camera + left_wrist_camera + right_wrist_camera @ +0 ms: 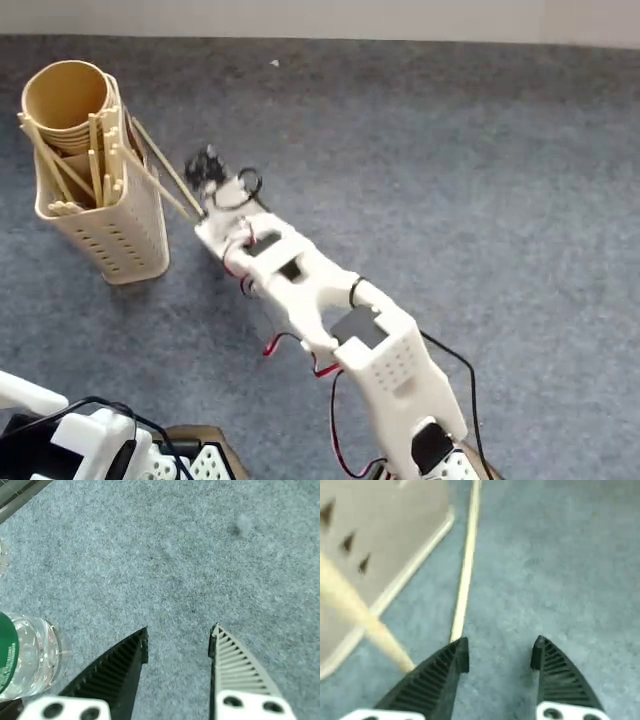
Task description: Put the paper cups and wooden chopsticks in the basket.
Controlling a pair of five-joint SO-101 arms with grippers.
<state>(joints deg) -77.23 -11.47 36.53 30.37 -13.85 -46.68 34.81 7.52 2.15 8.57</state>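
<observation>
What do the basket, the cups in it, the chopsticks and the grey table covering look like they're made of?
Basket: likely moulded plastic, cream and matte, with regular holes in its wall.
Cups: seemingly paper, tan, stacked, with thin rims.
Chopsticks: pale bare wood or bamboo, apparently unvarnished.
Table covering: grey felt or short-pile carpet, with a fuzzy, speckled texture.

Even diffuse light, fairly bright, grey carpet (480, 150) lit uniformly, soft faint shadow at the basket (125, 240) foot and beneath the right arm (330, 310), small glints on the clear bottle (35, 652)
</observation>
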